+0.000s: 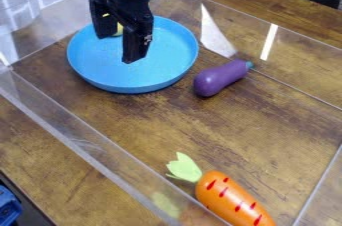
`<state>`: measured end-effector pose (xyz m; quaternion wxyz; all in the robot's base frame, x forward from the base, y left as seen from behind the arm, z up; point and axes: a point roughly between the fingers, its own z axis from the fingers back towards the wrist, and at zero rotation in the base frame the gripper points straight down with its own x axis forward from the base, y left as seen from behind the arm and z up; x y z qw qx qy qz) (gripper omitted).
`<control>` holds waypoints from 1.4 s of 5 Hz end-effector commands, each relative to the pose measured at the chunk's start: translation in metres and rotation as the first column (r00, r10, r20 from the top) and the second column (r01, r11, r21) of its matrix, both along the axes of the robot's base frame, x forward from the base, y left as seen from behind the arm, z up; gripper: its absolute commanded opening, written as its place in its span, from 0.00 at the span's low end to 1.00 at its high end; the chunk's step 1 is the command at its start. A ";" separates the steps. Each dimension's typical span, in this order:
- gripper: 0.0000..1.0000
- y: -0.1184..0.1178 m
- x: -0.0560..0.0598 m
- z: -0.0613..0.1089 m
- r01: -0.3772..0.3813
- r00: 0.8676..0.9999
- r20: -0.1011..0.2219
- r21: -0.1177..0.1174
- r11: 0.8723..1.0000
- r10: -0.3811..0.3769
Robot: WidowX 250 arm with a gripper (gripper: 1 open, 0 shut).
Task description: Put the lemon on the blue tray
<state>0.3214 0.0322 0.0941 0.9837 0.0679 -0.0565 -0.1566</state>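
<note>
The blue tray (167, 70) lies at the back left of the wooden table. My gripper (120, 32) points straight down over the tray's far left part. Its dark fingers (138, 44) are open, and the lemon (119, 29) lies behind the left one. Only a small yellow patch of the lemon shows between them; the gripper body hides the rest.
A purple eggplant (222, 77) lies just right of the tray. An orange carrot (230, 200) with a green top lies at the front. Clear plastic walls (80, 140) fence the table on the left, front and right.
</note>
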 end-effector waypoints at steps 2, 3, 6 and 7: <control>1.00 -0.001 0.011 0.024 0.018 0.994 0.105 0.008 1.000 -0.019; 1.00 0.003 0.013 0.018 0.036 0.994 0.105 0.014 0.999 -0.037; 1.00 0.037 0.034 0.009 -0.090 0.991 0.104 0.028 0.996 0.087; 1.00 0.046 0.039 0.011 -0.131 0.987 0.102 0.031 0.991 0.127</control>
